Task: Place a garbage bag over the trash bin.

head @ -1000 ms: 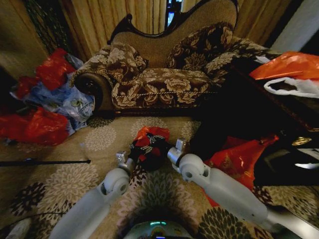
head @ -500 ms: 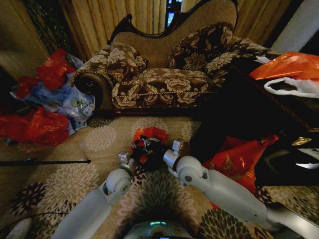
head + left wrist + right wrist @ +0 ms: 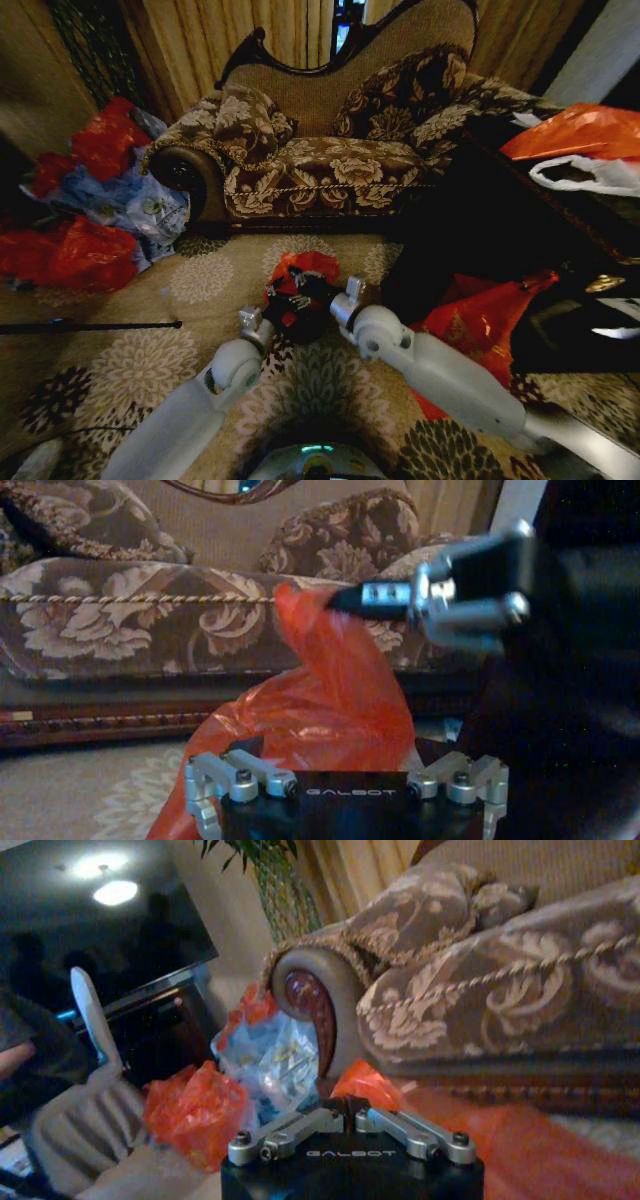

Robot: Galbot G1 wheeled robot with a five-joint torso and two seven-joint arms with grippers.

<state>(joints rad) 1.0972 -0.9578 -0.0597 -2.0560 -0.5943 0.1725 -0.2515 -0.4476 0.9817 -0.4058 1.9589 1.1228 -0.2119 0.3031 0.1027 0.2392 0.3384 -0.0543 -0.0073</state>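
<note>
The garbage bag is a small glossy red bag held up in the air in front of the sofa. My right gripper is shut on its upper edge. In the left wrist view those fingers pinch the tip of the garbage bag and hold it up in a peak. In the right wrist view the right gripper is closed on a red fold. My left gripper is low beside the bag, and its linkages are spread open. The trash bin is a dark shape mostly hidden under the bag and grippers.
The patterned sofa stands just behind. Stuffed red bags and a blue bag lie at the left. A larger printed orange-red bag and a dark table crowd the right. A black pole lies on the carpet.
My right gripper has shifted slightly left and forward with the bag's edge in it, drawing the red plastic up from the bin. The left arm has barely moved.
</note>
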